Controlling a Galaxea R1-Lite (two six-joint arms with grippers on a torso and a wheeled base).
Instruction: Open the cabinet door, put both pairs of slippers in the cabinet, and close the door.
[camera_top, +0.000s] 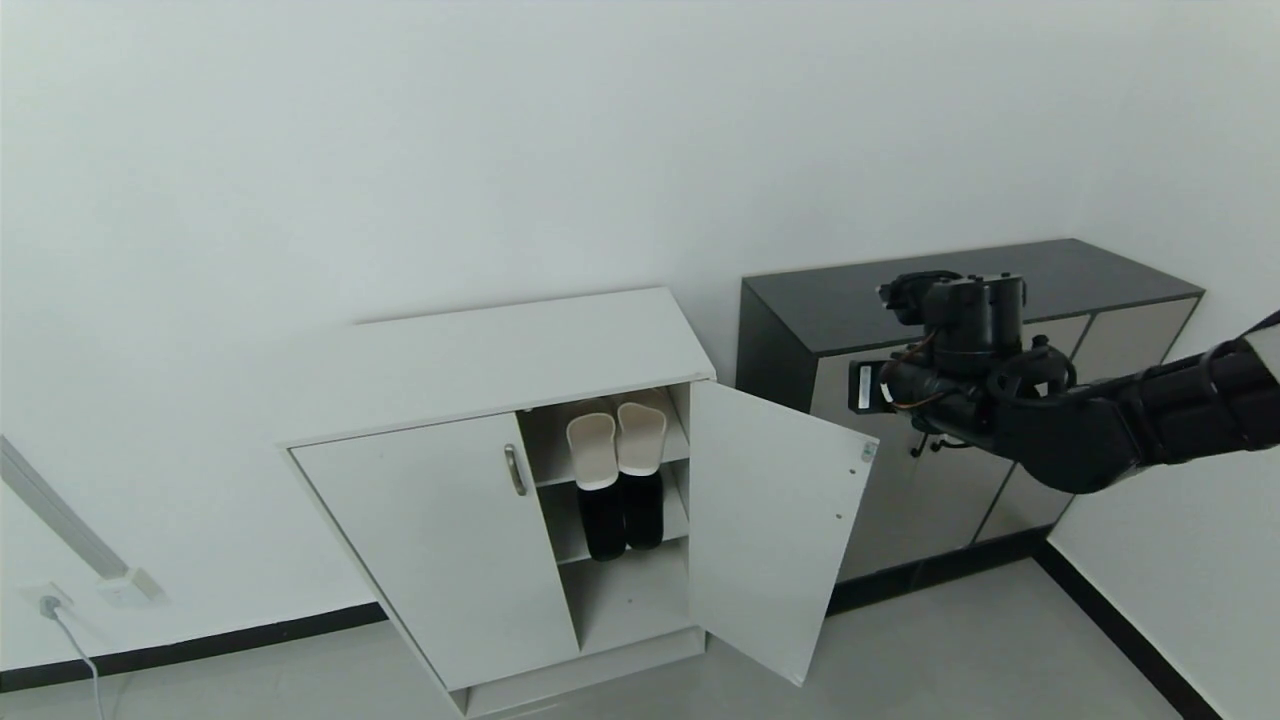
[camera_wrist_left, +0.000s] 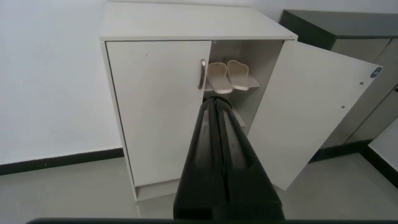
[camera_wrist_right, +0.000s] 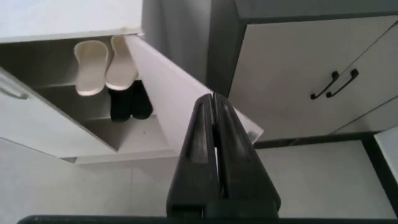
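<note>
The room has a plain white wall (camera_top: 400, 150) and a grey smooth floor (camera_top: 950, 650), with a black skirting (camera_top: 250, 635) where they meet. A socket (camera_top: 45, 603) with a cable is low on the wall, on the left.

The white cabinet (camera_top: 520, 350) stands on the floor against the wall. Just beside it, on its right, stands a dark cabinet (camera_top: 1000, 275) with a black top and shut doors.

The left door (camera_top: 440, 540) of the white cabinet is shut and has a metal handle (camera_top: 514, 470) near its inner edge. The right door (camera_top: 770, 520) is swung out wide, hinged on the right side.

Inside, two shelves are seen. The cream slippers (camera_top: 617, 445) lie on the upper shelf, side by side and touching. Their long axis runs from the front to the back of the cabinet, and their rounded near ends stick out over the shelf edge. The black slippers (camera_top: 622, 515) lie on the shelf directly below, also side by side, with the same axis and their near ends over the edge. For the black pair I cannot tell heel from toe.

The right hand (camera_wrist_right: 214, 96) has its fingers pressed together, holding nothing. Its arm is in front of the dark cabinet, to the right of the open door and apart from it. The left hand (camera_wrist_left: 214, 99) is also pressed together and empty, and it points toward the opening, just beside the handle.
</note>
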